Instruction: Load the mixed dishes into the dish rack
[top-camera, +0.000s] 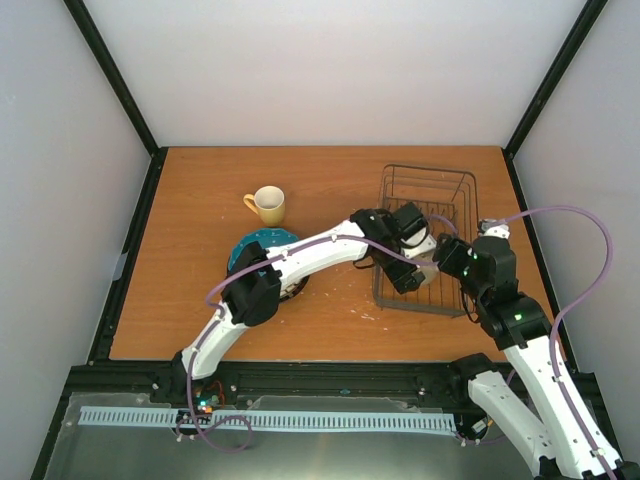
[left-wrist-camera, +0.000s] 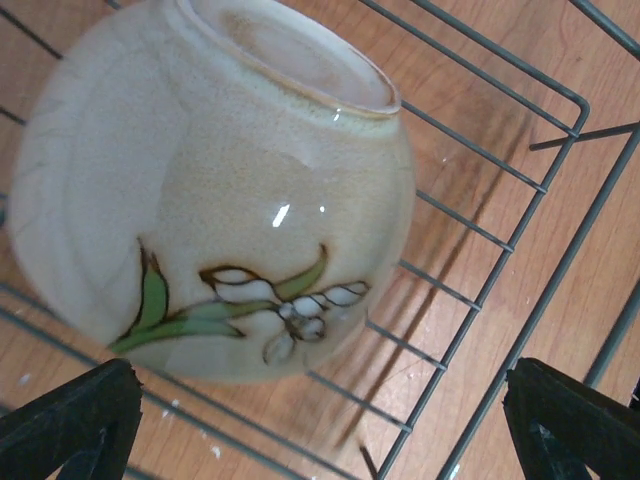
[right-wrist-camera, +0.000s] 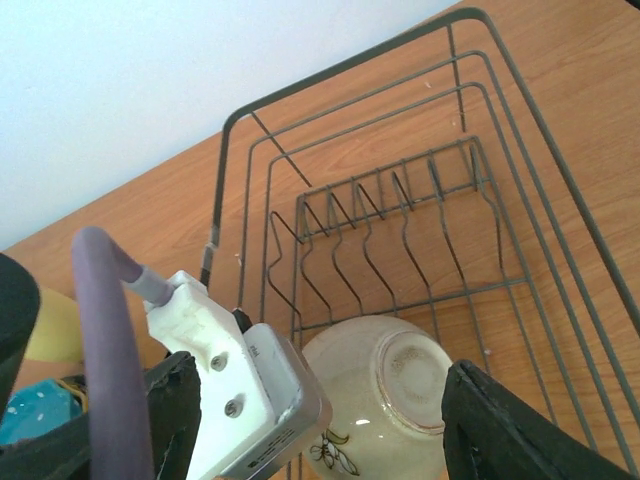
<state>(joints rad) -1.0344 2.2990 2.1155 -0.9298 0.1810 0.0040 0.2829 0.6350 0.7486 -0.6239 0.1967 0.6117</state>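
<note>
1. Wooden table (top-camera: 200, 320) with pale walls around it carries a dark wire dish rack (top-camera: 430, 185) at its far right.
2. Inside the rack's near end, a cream bowl (left-wrist-camera: 210, 200) lies upside down on the wire floor. Its foot ring faces up and a painted white flower with green leaves shows on its side.
3. The rack's upright prongs (right-wrist-camera: 400, 215) stand in a row at the far end of the rack, apart from the bowl.
4. The left gripper (left-wrist-camera: 320, 430) hangs just above the bowl at the rack's near end. Its jaws are spread to their widest, one on each side, and grip nothing.
5. The right gripper (right-wrist-camera: 320, 420) is at the rack's right side, about midway along, and looks down into the rack. Its jaws are well apart and empty.
6. A yellow mug (top-camera: 268, 205) stands upright on the table, well left of the rack.
7. A teal plate (top-camera: 262, 245) lies flat left of the rack, just nearer than the mug, partly hidden under the left arm.
</note>
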